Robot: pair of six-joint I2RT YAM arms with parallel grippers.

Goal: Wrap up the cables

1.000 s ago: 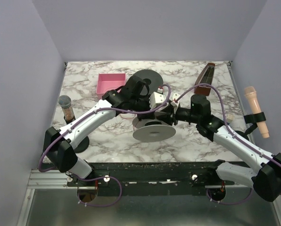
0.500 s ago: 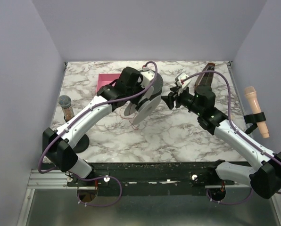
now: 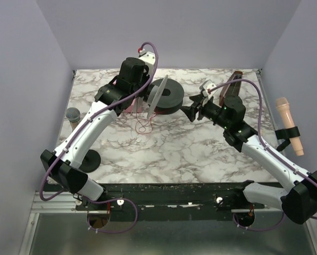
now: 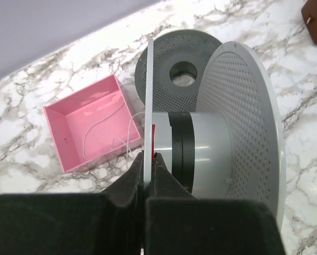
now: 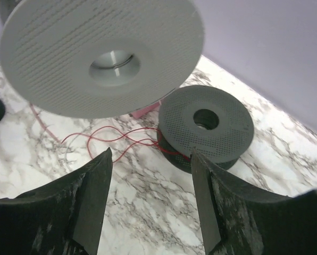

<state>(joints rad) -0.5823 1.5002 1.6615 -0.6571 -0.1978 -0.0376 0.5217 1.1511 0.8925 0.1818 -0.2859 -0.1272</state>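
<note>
My left gripper [image 3: 146, 99] is shut on the thin flange of a light grey spool [image 3: 155, 99] and holds it on edge above the table. In the left wrist view the jaws [image 4: 148, 157] pinch that flange [image 4: 147, 101], with a bit of red at the spool's core [image 4: 201, 154]. The dark-red cable [image 3: 142, 125] lies in loose loops on the marble below. In the right wrist view the cable [image 5: 111, 138] runs to a dark grey spool [image 5: 206, 125] lying flat. My right gripper [image 3: 190, 112] is open and empty to the right; it also shows in its wrist view [image 5: 150, 155].
A pink box [image 4: 89, 125] holding a white thread sits to the left of the spools. A brown wedge-shaped block [image 3: 230, 88] stands at the back right. A grey microphone [image 3: 73, 115] stands at the left edge and a peach one [image 3: 289, 125] at the right.
My left gripper has lifted the light grey spool from the table's middle to the back and tipped it on edge. My right gripper has let go of it and drawn back to the right.
</note>
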